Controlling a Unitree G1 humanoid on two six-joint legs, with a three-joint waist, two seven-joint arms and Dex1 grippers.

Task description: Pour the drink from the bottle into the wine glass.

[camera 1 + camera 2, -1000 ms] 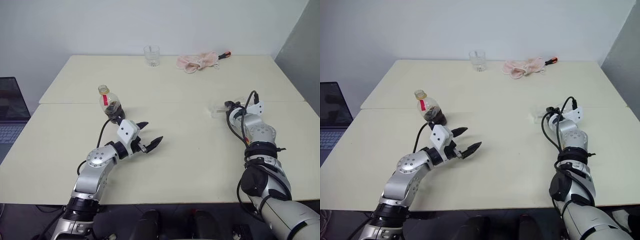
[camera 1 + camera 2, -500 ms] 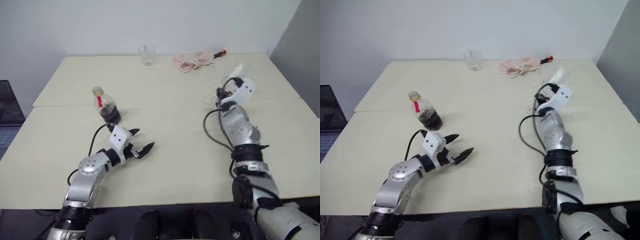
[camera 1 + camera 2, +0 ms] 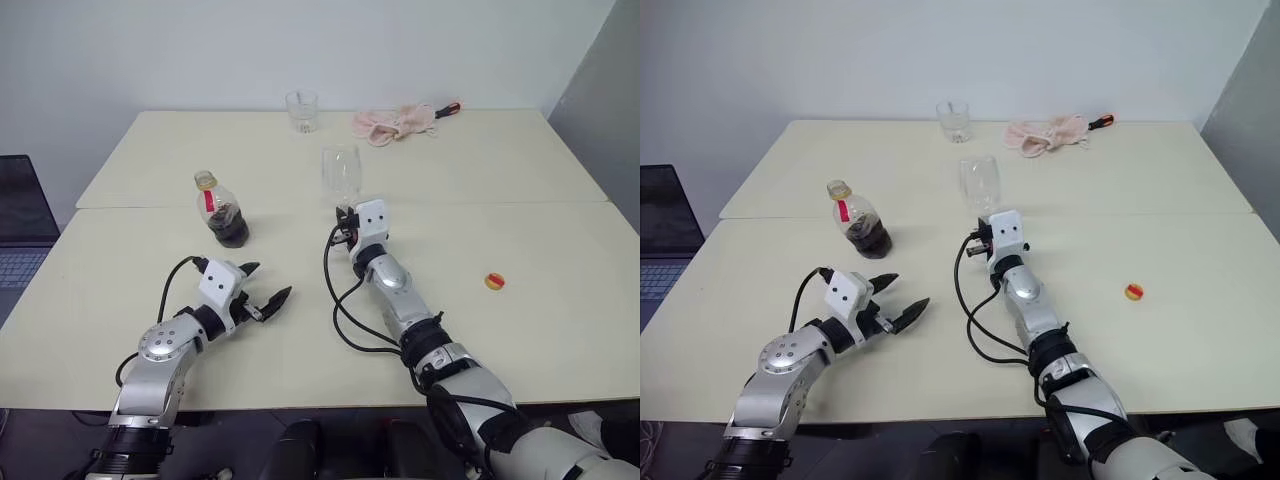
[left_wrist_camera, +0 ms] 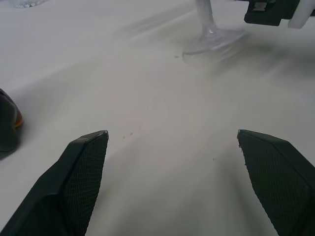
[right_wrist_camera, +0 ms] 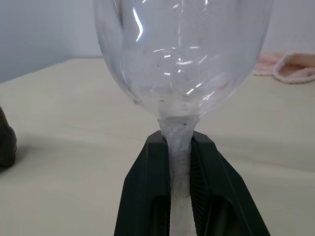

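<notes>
From the head camera, I am holding the wine glass (image 3: 341,171) upright near the table's (image 3: 520,190) centre, the right gripper (image 3: 347,213) pinching its stem. The bottle (image 3: 222,209), its drink (image 3: 230,225) dark in the base, is standing to the left, just beyond the left gripper (image 3: 265,288), whose fingers are spread wide and empty.

In the left wrist view, the glass's foot is showing ahead.

In the right wrist view, the black fingers (image 5: 150,191) are squeezing the thin stem. The glass looks fragile and slippery; the light, squat bottle is best taken around its body.
</notes>
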